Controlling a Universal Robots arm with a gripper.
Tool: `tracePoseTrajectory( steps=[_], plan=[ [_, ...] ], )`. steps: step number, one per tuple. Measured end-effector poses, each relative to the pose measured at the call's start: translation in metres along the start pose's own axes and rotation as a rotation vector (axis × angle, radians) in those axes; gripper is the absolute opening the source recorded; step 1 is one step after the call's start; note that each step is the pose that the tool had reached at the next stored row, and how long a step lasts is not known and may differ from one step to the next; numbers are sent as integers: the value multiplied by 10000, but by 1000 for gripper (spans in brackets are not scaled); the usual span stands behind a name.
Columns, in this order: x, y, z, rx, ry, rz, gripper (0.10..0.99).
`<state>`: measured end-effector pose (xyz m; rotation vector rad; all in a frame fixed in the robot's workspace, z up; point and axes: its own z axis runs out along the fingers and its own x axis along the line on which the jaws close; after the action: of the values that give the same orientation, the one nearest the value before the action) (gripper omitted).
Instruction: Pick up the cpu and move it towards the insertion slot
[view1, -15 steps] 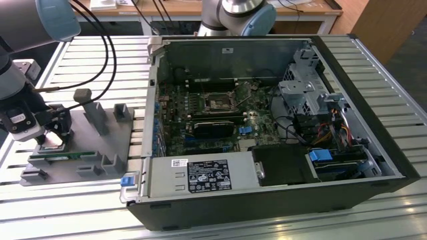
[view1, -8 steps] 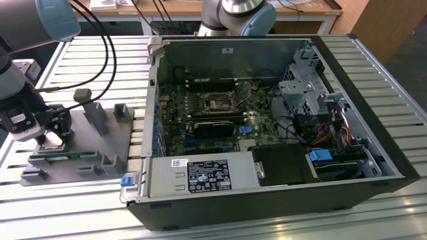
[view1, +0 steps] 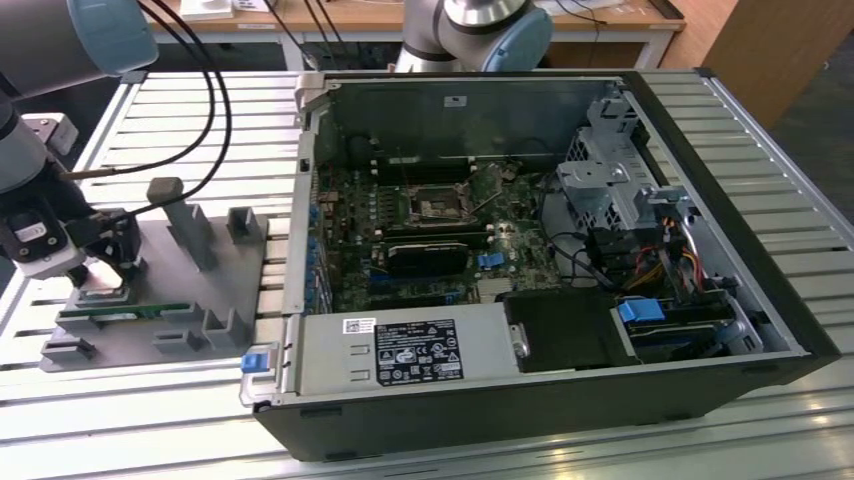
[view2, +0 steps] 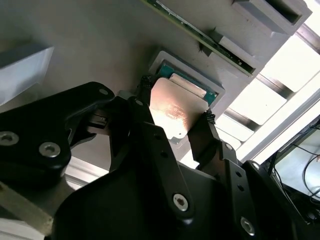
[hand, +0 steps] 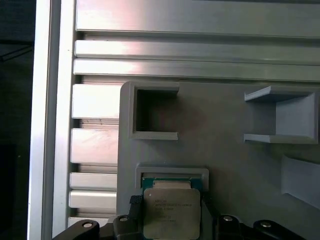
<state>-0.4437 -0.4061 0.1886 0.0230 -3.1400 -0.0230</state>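
— Holding anything?
— Yes. Pincer narrowed onto the cpu, with a black finger against each of two opposite edges.
— Where in the scene?
— Lower left of the exterior view, over the grey tray on the slatted table, near the green memory stick. Right at its shallow nest in the tray. Still resting there, not lifted clear.
— Which way from the pincer?
— Directly between the fingertips.
— Orientation?
— Flat, by the look of it, silvery top facing the wrist cameras. Nearly square, so no real long axis.
— And the insertion slot?
— On the board inside the open computer case. Well apart from the pincer, toward the exterior view's right and somewhat higher in the frame.
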Motion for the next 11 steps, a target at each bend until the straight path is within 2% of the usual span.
tracePoseTrajectory(
  steps=[5, 11],
  plan=[
    [0, 1, -51, -1, -1, 0, 545],
    [0, 1, -59, -1, -1, 0, 545]
  ],
)
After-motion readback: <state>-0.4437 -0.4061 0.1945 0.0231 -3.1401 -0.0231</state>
